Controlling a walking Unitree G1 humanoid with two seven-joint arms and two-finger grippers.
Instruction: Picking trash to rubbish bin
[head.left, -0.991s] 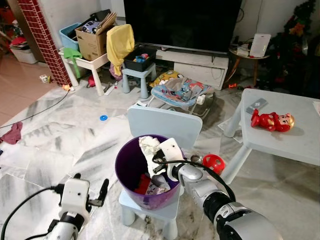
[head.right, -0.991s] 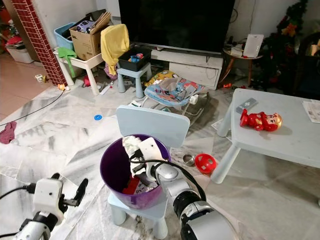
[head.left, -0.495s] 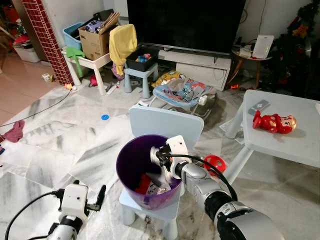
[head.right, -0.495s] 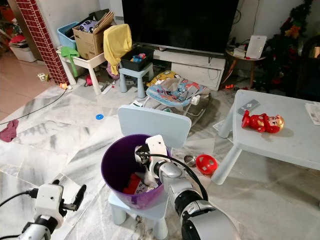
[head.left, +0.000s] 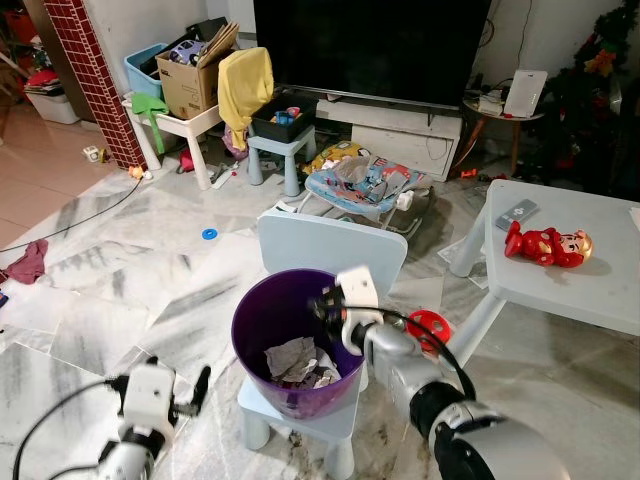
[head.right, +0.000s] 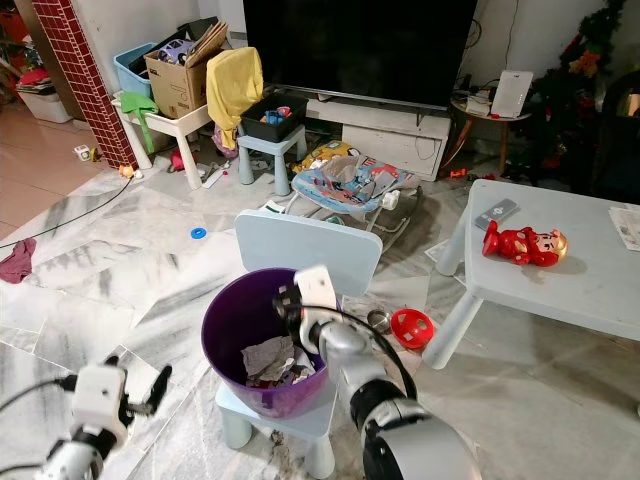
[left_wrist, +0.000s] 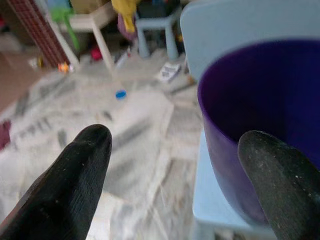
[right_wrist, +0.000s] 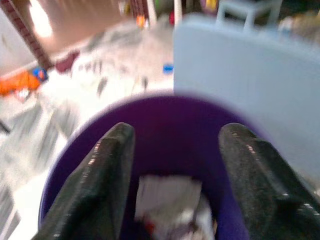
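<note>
Right gripper (right_wrist: 172, 165), fingers spread and empty, hovers inside the round purple plastic bin (head.left: 262, 320) above blurred crumpled paper (head.left: 292, 358), while the left gripper (left_wrist: 175, 175) hangs open beside it.

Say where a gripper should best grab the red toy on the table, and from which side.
Probably across the red toy's narrow middle, from above. It lies flat on its side on the table, long axis roughly along the top, with a grey remote-like object close behind its left end. The bulkier yellow-faced head end looks too wide for a sure pinch.
</note>
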